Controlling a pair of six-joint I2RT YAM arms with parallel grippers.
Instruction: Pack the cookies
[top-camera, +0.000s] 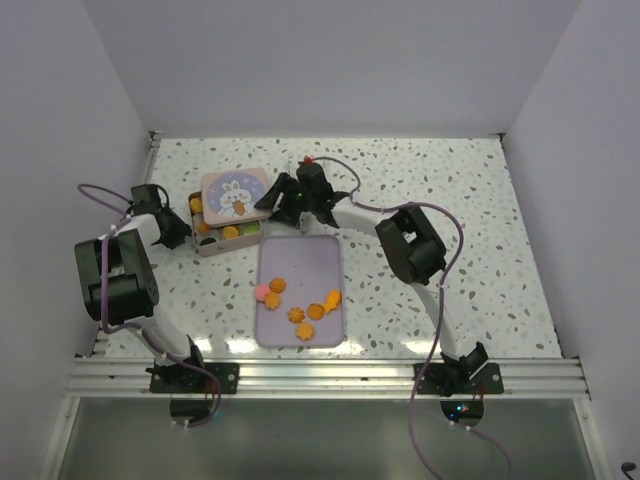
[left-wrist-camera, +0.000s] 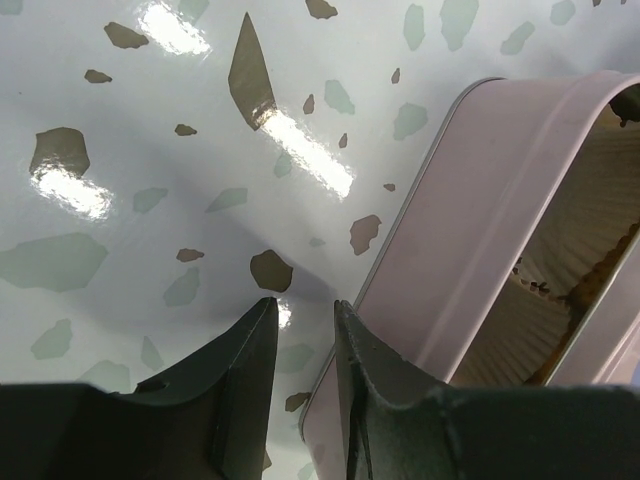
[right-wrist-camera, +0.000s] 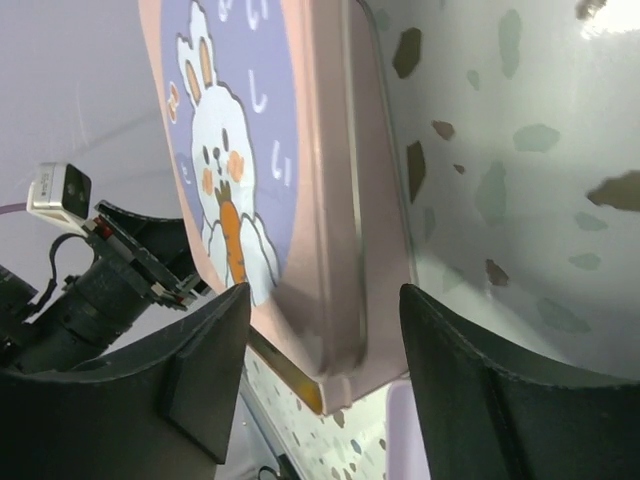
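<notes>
Several orange cookies (top-camera: 296, 315) and one pink cookie (top-camera: 261, 292) lie on the lavender tray (top-camera: 300, 255). More cookies (top-camera: 203, 227) show in the open pink tin (top-camera: 213, 247) left of the tray. The bunny lid (top-camera: 236, 193) rests askew over the tin. My left gripper (top-camera: 178, 228) sits low at the tin's left side. In the left wrist view it (left-wrist-camera: 305, 305) is open by a narrow gap, with only table between the fingers and the tin wall (left-wrist-camera: 470, 230) just right of them. My right gripper (right-wrist-camera: 325, 292) is wide open, straddling the lid's (right-wrist-camera: 330, 200) corner at its right edge (top-camera: 285, 205).
White walls close the table on three sides. Both arms' bases stand on the metal rail (top-camera: 330, 378) at the near edge. Bare speckled tabletop (top-camera: 450, 180) lies to the right of the tray and behind the tin.
</notes>
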